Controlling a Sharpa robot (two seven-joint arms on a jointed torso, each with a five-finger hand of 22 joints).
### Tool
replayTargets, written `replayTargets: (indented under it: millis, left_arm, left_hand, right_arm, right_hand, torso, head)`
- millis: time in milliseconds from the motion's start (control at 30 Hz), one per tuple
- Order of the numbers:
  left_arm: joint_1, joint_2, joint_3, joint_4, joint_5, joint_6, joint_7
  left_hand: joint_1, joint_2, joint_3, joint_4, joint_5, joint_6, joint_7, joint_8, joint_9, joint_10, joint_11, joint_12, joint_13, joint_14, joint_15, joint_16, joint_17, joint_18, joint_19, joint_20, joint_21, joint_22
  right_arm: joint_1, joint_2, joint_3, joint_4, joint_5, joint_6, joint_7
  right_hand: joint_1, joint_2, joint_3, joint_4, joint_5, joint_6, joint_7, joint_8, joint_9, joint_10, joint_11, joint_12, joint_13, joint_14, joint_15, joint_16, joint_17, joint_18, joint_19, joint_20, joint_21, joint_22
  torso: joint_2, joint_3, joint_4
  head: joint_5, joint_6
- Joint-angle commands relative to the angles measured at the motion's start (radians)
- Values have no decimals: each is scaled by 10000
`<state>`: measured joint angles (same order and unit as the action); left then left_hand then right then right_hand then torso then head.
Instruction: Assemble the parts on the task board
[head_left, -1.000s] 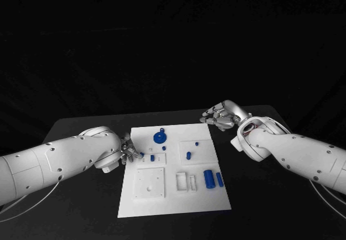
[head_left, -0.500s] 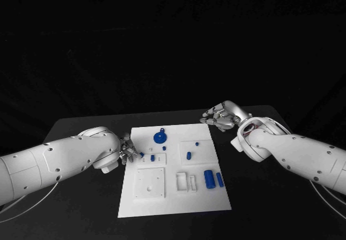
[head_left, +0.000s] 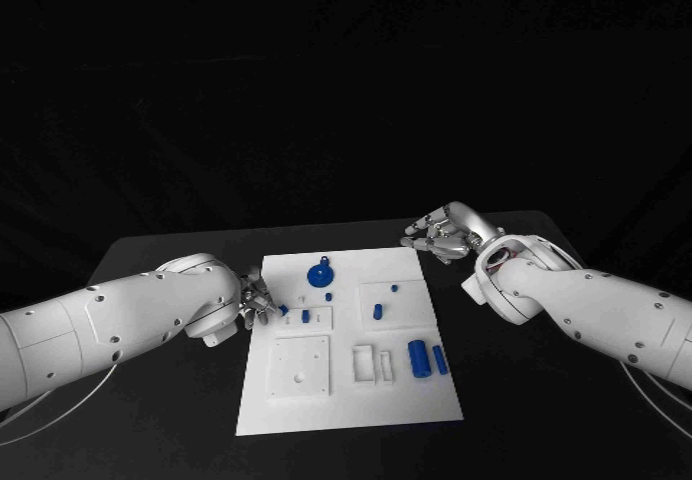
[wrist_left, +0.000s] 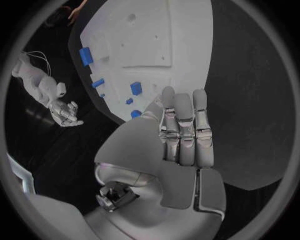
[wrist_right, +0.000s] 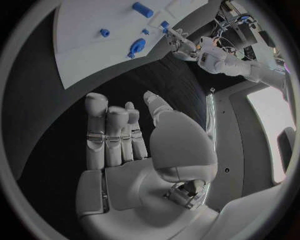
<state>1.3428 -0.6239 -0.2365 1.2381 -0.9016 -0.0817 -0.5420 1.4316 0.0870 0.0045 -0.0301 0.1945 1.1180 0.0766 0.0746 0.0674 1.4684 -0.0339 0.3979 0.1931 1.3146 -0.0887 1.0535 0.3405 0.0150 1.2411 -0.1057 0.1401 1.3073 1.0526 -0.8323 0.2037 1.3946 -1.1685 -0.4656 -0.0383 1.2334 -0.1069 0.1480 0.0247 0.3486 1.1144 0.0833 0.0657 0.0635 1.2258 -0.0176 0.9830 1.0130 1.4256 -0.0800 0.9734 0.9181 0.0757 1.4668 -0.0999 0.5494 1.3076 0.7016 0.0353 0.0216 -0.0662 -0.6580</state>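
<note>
Left hand (head_left: 257, 300) sits at the board (head_left: 346, 400) edge, fingers straight and side by side in its wrist view, nothing visibly held; a small blue part (head_left: 284, 311) lies right at its fingertips, can't tell if they touch it

Right hand (head_left: 447, 232) is off the board, over the table (head_left: 159, 400) just past the far corner, fingers loosely apart, holding nothing

Board lies between the two hands. Disc-shaped part (head_left: 319, 272) on it, between the hands; small pegs (head_left: 378, 310) beyond the left fingertips; two cylinders (head_left: 427, 358) well away from both hands, near edge side
</note>
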Motion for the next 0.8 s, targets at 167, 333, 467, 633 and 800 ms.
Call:
replayTargets:
  millis: [167, 333, 467, 633, 800]
  left_arm:
    - [-72, 7, -46, -50, 30, -202, 123]
    - [-84, -4, -47, -62, 3, -362, 248]
    - [-93, -39, -47, -65, -7, -477, 383]
    - [-99, -96, -48, -64, -12, -637, 565]
    - [-106, -160, -48, -44, -13, -887, 832]
  left_hand:
    - [146, 41, 33, -208, 166, 146, -21, 9, 7, 215, 48, 12, 2, -30, -34, 78, 9, -150, -100, -30, 198, 236]
    - [179, 111, 23, -342, 242, 462, -109, 76, 42, 366, 36, 24, -11, 48, -83, 128, 39, -150, -109, -69, 364, 244]
    - [199, 174, -36, -528, 420, 827, -173, -10, 114, 421, 26, 105, -32, 117, -112, 147, 63, -150, -150, -104, 577, 245]
    - [189, 169, -102, -725, 558, 1226, -243, -56, 425, 427, -11, 198, -105, 161, -145, 141, 73, -150, -208, -146, 810, 241]
    - [133, 152, -63, -817, 574, 1386, -295, -71, 694, 432, -39, 264, -166, 186, -169, 146, 84, -150, -262, -171, 973, 235]
  right_arm:
    - [-8, 2, 3, 18, -13, 124, 86]
    - [-10, 1, 3, 17, -13, 123, 90]
    - [-11, -6, 3, 17, -13, 124, 90]
    - [-14, -12, 3, 22, -13, 126, 88]
    - [-16, -18, 3, 25, -13, 127, 88]
  right_hand:
    - [-15, -20, -58, -2, 45, -29, 14, -38, -5, -24, 20, 2, 15, -31, -9, -27, 3, 108, 76, 13, 5, 611]
    - [-15, -20, -58, -2, 45, -29, 14, -38, -5, -24, 20, 2, 15, -31, -9, -27, 3, 108, 76, 13, 5, 611]
    - [-15, -20, -58, -2, 45, -29, 14, -38, -5, -24, 20, 2, 15, -31, -9, -27, 3, 108, 76, 13, 5, 611]
    - [-15, -20, -58, -2, 45, -29, 14, -38, -5, -24, 20, 2, 15, -31, -9, -27, 3, 108, 76, 13, 5, 611]
    - [-15, -20, -58, -2, 45, -29, 14, -38, -5, -24, 20, 2, 15, -31, -9, -27, 3, 108, 76, 13, 5, 611]
  torso:
    - [-6, -1, 2]
    - [-10, 1, 0]
    - [0, -2, -1]
    - [3, -2, -5]
    - [5, -2, -4]
  head:
    - [12, 10]
    - [19, 19]
    - [26, 25]
    - [35, 39]
    - [51, 43]
